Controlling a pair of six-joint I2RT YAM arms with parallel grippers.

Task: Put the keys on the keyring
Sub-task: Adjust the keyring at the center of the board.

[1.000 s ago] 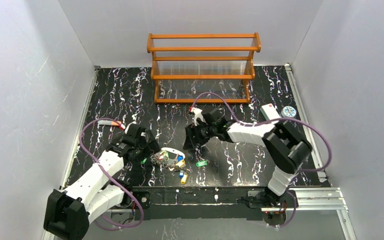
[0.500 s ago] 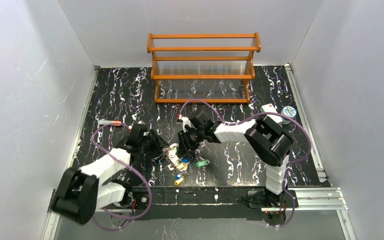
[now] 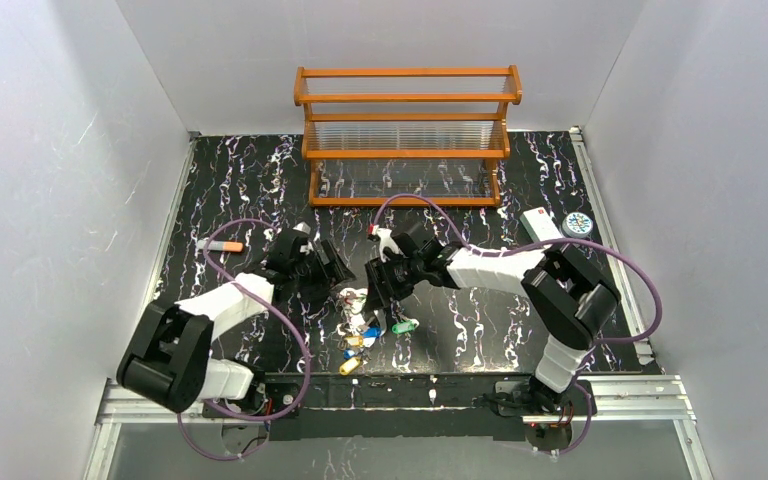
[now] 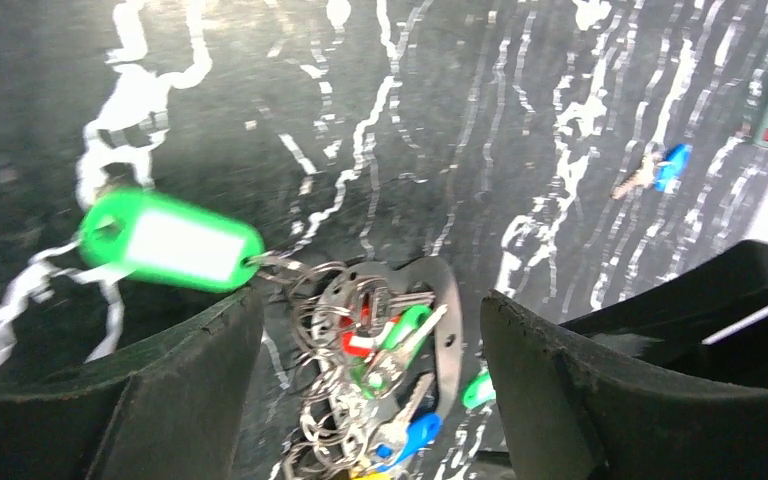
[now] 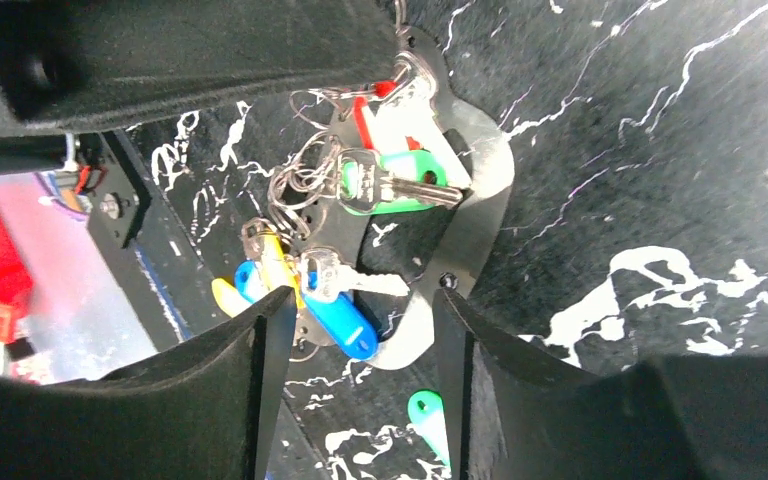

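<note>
While the jaws of both stand parted and grip nothing, we see the left gripper (image 4: pixel 370 340) and the right gripper (image 5: pixel 365 325) straddling the keyring (image 5: pixel 480 200) on the table (image 3: pixel 260 180), the keys (image 5: pixel 392 185) bunched across its loop, one green key (image 5: pixel 428 415) lying near it.

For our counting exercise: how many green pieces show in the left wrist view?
3: large green tag at left; green key head inside the keyring; small green piece just outside it. Others may be hidden.

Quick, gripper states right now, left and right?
Left gripper: open, jaws either side of the keyring, not clamped.
Right gripper: open, straddling the keyring's end, nothing held.
</note>
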